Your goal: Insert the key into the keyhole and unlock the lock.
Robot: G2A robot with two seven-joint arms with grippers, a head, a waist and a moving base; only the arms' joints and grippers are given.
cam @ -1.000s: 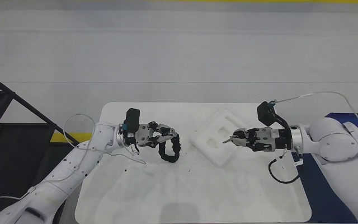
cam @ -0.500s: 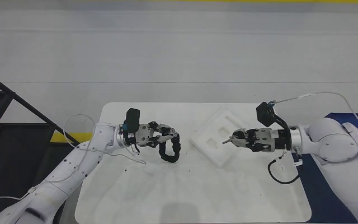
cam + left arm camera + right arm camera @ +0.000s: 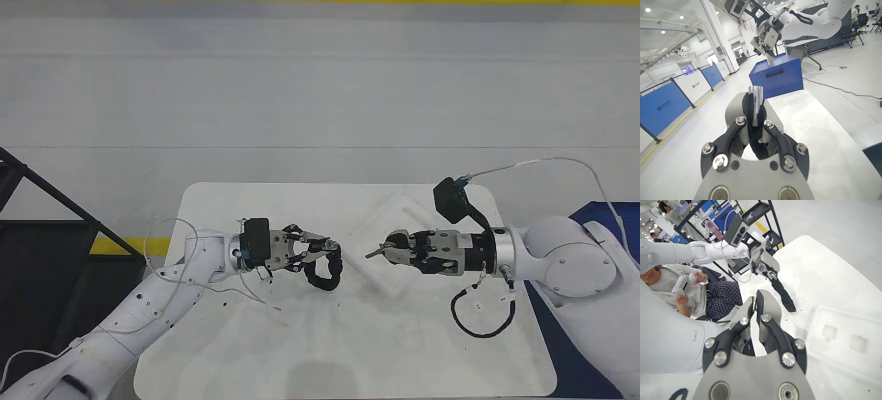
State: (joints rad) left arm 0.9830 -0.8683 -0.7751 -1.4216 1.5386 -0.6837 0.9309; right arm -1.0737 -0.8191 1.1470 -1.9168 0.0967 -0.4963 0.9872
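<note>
White bench (image 3: 200,340): carries a white moulded foam tray (image 3: 846,319) with square recesses, on my right arm's side. Black sleeved cable lock with a chrome cylinder (image 3: 328,275): raised off the bench, clamped in my left pincer (image 3: 753,102), chrome end toward my right arm. Small silver metal key (image 3: 769,60): pinched between the closed fingers of my right pincer (image 3: 755,298), above the tray, blade pointing at the lock. Key and lock are near, not touching.
</note>
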